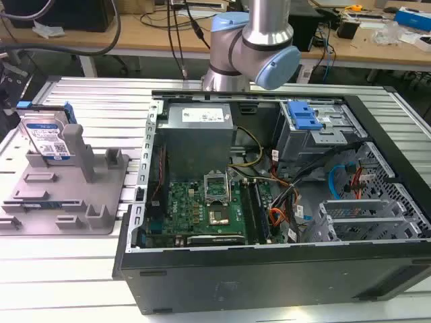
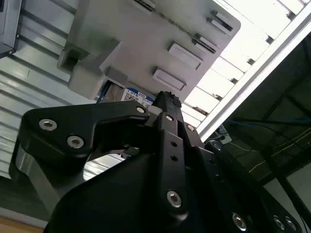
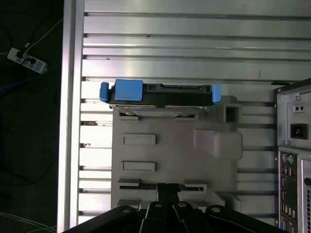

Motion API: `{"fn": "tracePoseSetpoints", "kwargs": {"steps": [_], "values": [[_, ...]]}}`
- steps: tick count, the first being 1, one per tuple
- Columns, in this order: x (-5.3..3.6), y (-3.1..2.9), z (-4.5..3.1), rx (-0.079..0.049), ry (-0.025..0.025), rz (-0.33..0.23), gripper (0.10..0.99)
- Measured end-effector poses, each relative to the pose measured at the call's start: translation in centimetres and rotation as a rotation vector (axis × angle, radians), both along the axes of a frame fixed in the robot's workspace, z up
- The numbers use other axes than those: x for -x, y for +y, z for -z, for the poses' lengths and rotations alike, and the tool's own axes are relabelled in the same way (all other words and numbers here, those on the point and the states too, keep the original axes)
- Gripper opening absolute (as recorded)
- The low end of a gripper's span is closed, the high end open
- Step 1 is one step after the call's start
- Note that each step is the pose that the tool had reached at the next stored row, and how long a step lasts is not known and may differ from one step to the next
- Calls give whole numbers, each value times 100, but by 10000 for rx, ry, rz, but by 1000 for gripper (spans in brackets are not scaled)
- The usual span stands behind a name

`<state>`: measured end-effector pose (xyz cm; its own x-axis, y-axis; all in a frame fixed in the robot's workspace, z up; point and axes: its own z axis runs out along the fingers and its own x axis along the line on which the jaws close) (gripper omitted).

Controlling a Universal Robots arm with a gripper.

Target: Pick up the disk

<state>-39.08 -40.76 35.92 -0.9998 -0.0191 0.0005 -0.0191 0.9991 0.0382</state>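
One disk stands up on its edge in a slot at one end of a grey plastic fixture. The disk is flat and silver, with a white-and-blue label. A blue plastic frame runs round its edges. In the first wrist view the disk is seen from its thin edge, as a long dark strip with blue ends.

The one fixture is smooth and blocky. It has one tall post just beside the disk and two small raised rectangles on its flat part.

The black gripper hangs over the fixture, well apart from the disk. Its jaws look pressed together with nothing between them.

The table is made of shiny ribbed metal slats. On it, at the exterior view's right of the fixture, lies one open black computer case. Inside are one green board, one grey metal box and one blue bracket. The round silver arm has pale blue caps.
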Motion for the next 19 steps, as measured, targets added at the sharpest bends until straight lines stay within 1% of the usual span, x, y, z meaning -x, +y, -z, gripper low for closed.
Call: {"fn": "tracePoseSetpoints", "kwargs": {"steps": [7,8,10,13,16,17,18,19], "values": [[0,0,0,2,0,-35,106],[0,0,4,0,-1,-541,106],[-1,0,6,-1,-1,-907,106],[-1,0,12,1,1,-1670,106],[-1,0,26,1,1,-3120,114],[-1,0,31,0,0,-3578,235],[-1,0,33,1,1,-3867,298],[0,0,35,0,0,-4241,298]]}}
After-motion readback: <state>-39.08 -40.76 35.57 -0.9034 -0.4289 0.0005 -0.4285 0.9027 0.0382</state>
